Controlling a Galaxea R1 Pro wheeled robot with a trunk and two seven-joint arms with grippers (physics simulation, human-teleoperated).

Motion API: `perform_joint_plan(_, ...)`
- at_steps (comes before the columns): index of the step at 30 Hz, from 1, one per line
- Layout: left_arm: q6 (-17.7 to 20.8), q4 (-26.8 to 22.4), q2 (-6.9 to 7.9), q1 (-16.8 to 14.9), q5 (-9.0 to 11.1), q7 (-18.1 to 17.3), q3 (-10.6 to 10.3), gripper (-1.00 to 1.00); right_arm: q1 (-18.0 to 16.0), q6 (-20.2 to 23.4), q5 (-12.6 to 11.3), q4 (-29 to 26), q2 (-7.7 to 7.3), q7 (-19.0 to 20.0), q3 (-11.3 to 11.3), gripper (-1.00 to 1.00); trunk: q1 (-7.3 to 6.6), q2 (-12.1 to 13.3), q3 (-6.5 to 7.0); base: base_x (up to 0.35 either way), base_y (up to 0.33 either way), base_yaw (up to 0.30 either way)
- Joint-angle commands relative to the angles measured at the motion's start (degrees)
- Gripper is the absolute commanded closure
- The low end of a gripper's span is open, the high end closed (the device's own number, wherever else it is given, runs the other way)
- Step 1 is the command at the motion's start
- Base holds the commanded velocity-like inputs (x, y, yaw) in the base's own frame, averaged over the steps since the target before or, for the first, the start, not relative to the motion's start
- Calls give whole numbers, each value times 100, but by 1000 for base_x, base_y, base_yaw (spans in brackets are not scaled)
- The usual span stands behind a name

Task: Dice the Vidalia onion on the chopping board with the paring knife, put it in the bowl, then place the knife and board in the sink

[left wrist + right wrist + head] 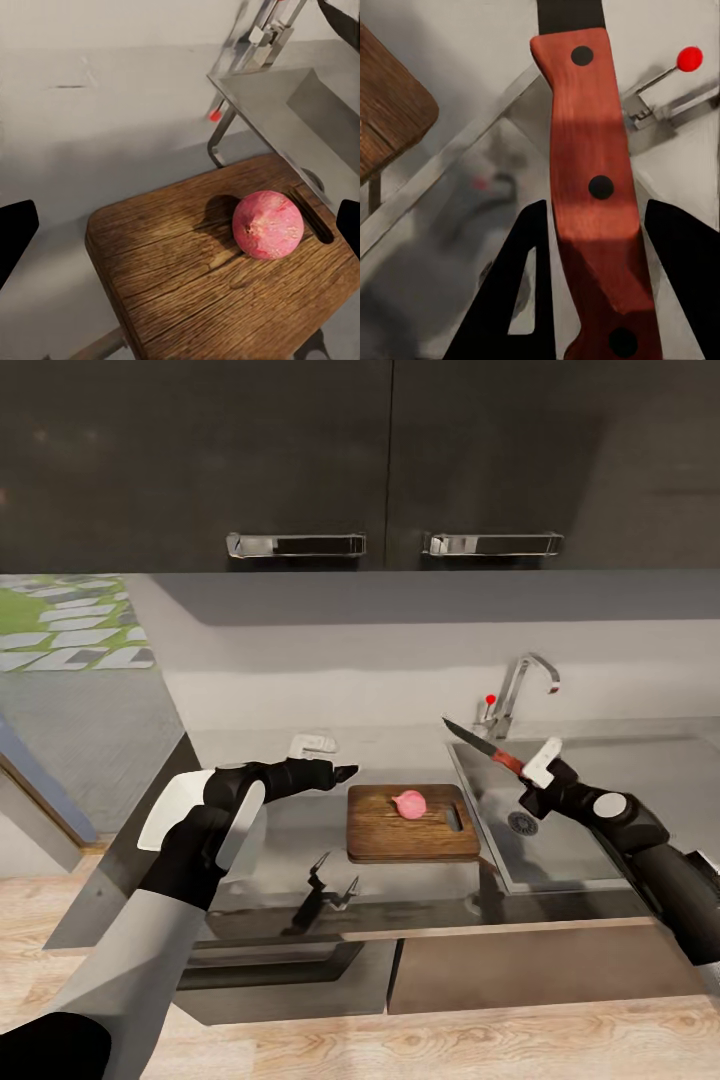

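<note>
Pinkish round onion (409, 803) centred on brown wooden board (380, 840) for dicing; right pincer (524, 778) pinching red-handled knife (488, 748) over steel sink (600, 830), left pincer (343, 772) spread.

chopping board (195, 262): rough, grained brown wood
Vidalia onion (268, 224): smooth, matt pink skin
paring knife (592, 180): reddish wood handle with dark rivets
sink (570, 850): brushed grey steel
faucet (520, 690): shiny chrome
surface (270, 840): dark, glossy, reflective

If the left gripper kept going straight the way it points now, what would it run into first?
Most likely the Vidalia onion on the chopping board. The left gripper is open and aimed toward the board; its wrist view looks down onto it with the onion slightly off-centre, so it might meet the wood first. Depth is unclear.
</note>
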Motion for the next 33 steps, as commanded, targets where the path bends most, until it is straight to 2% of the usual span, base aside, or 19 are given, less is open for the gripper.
perform_joint_plan(1,34,-3,-3,-5,10,-8,5,-100,-8,-7,112,-9,-5,50,28,100,4,-12,-12,0,0,0)
perform_joint_plan(2,33,2,-5,-5,15,-8,6,-100,-8,-135,207,-9,-5,71,72,100,4,-12,-12,0,0,0)
perform_joint_plan(5,33,37,-7,-12,14,-8,4,-100,-8,-875,336,-89,-5,85,175,100,4,-12,-12,0,0,0)
perform_joint_plan(7,33,51,-7,-12,15,-8,2,-100,-8,-1100,439,-158,-5,88,208,100,4,-12,-12,0,0,0)
perform_joint_plan(13,26,60,-19,-12,11,-8,-1,-100,-2,-1373,666,-334,-13,95,229,100,4,-12,-12,0,0,0)
perform_joint_plan(16,24,60,-23,-11,13,-10,-1,-100,33,-1830,693,-353,-45,96,227,100,4,-12,-12,0,0,0)
perform_joint_plan(17,24,73,-24,-8,14,-12,-1,-100,47,-2105,702,-358,-65,94,227,100,4,-12,-12,0,0,0)
perform_joint_plan(20,20,143,-25,-9,12,-14,-1,-100,52,-2207,770,-354,-81,82,225,100,4,-12,-12,0,0,0)
perform_joint_plan(25,-87,242,-39,-12,11,-13,-1,-100,54,-2265,1087,-352,-91,-38,219,100,4,-12,-12,0,0,0)
perform_joint_plan(28,-186,257,-42,-12,14,-9,-1,-100,54,-2399,1307,-346,-92,-355,218,100,4,-12,-12,0,0,0)
perform_joint_plan(33,-216,262,-43,-11,13,-8,-1,-100,54,-2785,1615,-286,-92,-610,216,100,4,-12,-12,0,0,0)
